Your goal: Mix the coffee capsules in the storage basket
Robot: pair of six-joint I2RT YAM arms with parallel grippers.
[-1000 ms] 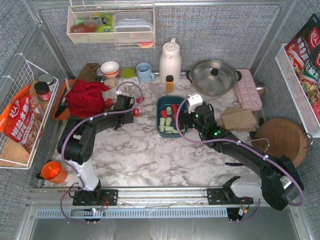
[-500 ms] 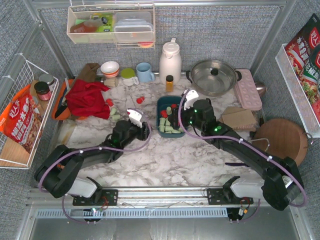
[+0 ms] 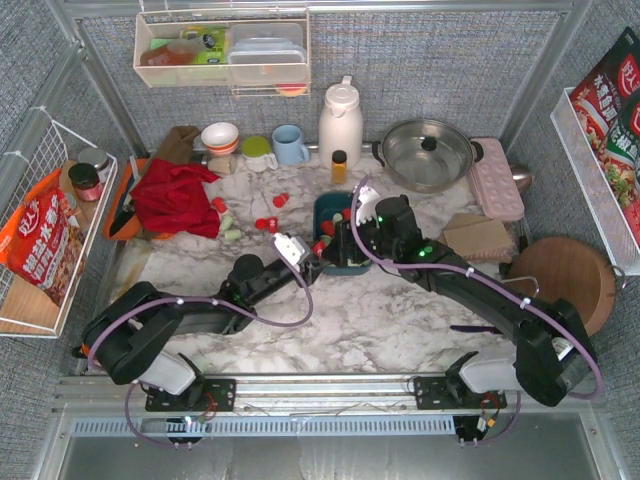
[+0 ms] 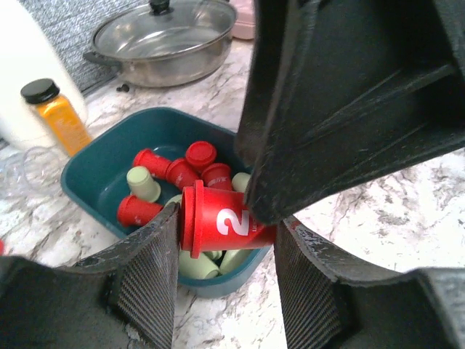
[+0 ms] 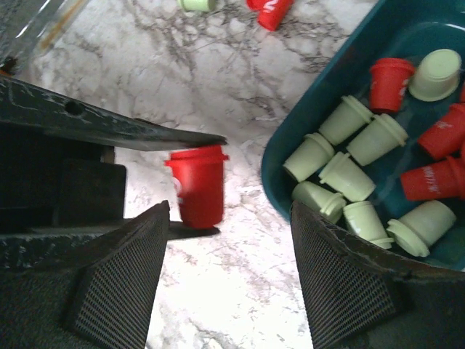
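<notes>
The teal storage basket (image 3: 341, 268) sits mid-table with several red and mint green coffee capsules (image 5: 341, 174) mixed in it. My left gripper (image 3: 313, 250) is shut on a red capsule (image 4: 218, 224) marked "2", holding it just left of the basket's near-left corner (image 4: 218, 287). It shows in the right wrist view (image 5: 197, 193), pinched between the left fingers (image 5: 109, 125). My right gripper (image 3: 348, 232) is open and empty above the basket's left rim (image 5: 280, 171); its body (image 4: 349, 94) hangs over the left wrist view. Loose red and green capsules (image 3: 266, 224) lie left of the basket.
A red cloth (image 3: 175, 195) lies back left. Behind the basket are a light-blue mug (image 3: 290, 143), white thermos (image 3: 340, 120), orange spice bottle (image 3: 339, 166) and lidded pot (image 3: 428, 150). Cardboard (image 3: 478, 235) and a wooden board (image 3: 565, 280) lie right. An orange cup (image 3: 105, 343) stands front left.
My left arm has swung from beside the red cloth, forward and right to the basket, carrying a red capsule. My right gripper has shifted left and slightly forward over the basket.
</notes>
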